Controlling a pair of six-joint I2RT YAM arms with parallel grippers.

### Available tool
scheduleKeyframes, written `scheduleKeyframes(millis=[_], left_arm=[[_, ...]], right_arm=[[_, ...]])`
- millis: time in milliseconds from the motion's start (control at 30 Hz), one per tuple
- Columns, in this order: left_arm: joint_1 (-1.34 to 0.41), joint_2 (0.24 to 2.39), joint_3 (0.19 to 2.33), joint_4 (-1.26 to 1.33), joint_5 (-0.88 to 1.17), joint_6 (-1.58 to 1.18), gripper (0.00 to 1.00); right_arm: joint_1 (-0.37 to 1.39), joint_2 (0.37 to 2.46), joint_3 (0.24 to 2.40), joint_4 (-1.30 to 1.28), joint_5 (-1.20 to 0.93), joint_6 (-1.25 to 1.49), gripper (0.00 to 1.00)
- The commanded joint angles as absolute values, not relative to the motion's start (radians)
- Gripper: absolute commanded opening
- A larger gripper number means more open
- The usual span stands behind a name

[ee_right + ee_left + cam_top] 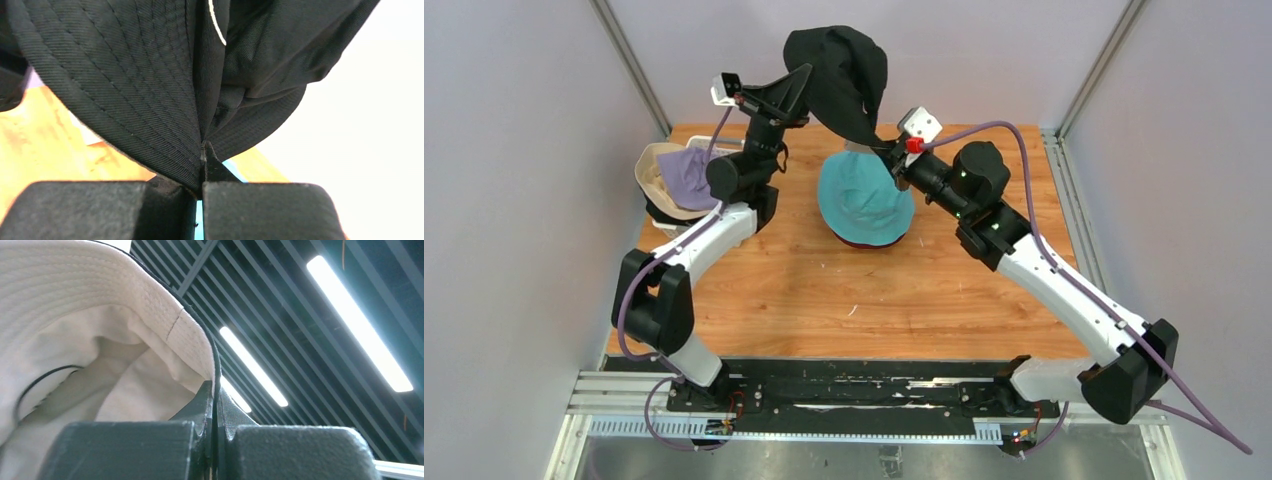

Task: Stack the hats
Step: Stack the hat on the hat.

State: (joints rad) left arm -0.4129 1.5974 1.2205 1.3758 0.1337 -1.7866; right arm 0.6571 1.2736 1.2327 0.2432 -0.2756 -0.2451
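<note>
**Left gripper [214,395] and right gripper [203,160] both clenched on the black hat [839,70]**

Nearest me, at table centre, the teal hat [864,195] sits over the maroon hat [869,242], so two are stacked. At ten o'clock the lavender hat [686,168] and beige hat [652,165] lie heaped, not yet placed. Farthest, at twelve o'clock, I hold the black one aloft by its brim. I judge it goes on third.
</note>
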Motion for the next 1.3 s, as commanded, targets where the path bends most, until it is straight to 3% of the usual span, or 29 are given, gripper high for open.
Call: scheduleKeyframes(millis=[0,367,700,1067,1267], left_arm=[[-0.395,1.558,1.182,1.387,0.140,-1.773,0.00],[-0.362,1.528,1.081,1.340,0.130,-1.769,0.00],[-0.323,1.457,0.975,1.233,0.131,-1.748,0.00],[-0.292,1.301,0.954,0.889,0.169,-1.626,0.00],[-0.272,1.200,0.942,0.699,0.163,-1.545,0.00]], right_arm=[[0.693,1.234,1.227,0.309,-0.047,-0.384,0.01],[0.776,1.246,1.168,0.547,0.287,-0.683,0.01],[0.791,1.336,1.210,0.743,0.396,-0.934,0.01],[0.811,1.632,1.318,1.261,0.552,-1.503,0.01],[0.802,1.679,1.354,1.317,0.586,-1.567,0.00]])
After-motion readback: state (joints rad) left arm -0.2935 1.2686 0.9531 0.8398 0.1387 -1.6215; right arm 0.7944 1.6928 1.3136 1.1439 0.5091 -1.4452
